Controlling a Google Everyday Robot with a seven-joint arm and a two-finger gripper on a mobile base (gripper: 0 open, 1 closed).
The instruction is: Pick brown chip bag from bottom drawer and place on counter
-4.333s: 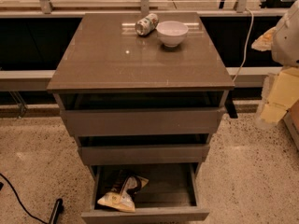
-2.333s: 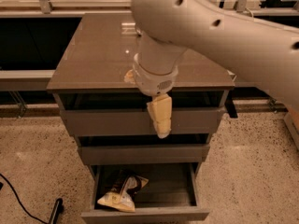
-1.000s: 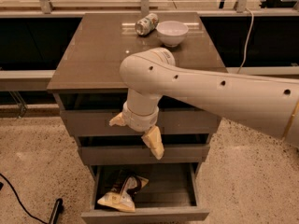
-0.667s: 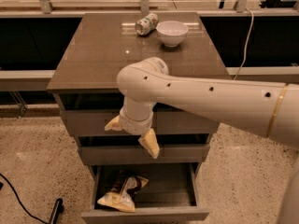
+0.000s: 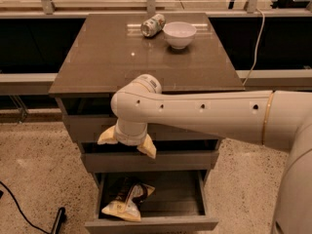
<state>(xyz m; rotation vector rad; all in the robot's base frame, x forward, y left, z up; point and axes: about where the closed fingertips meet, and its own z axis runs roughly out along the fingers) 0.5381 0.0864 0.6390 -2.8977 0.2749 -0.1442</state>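
Drawers [image 5: 151, 161]: we count three, one brown chip bag [image 5: 124, 202] in the bottom drawer [image 5: 176, 199], our claw [image 5: 127, 146] spread empty above it.

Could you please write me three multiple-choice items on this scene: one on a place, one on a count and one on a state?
1. How many things are on the counter? A) one B) two C) four
2. Where is the brown chip bag? A) on the floor B) in the open bottom drawer C) in the top drawer
3. The gripper is: A) open, empty B) shut on the bag C) shut on a cup
Answers: 1 B, a white bowl and a tipped can; 2 B, it lies at the drawer's left; 3 A, fingers spread before the middle drawer, above the bag.
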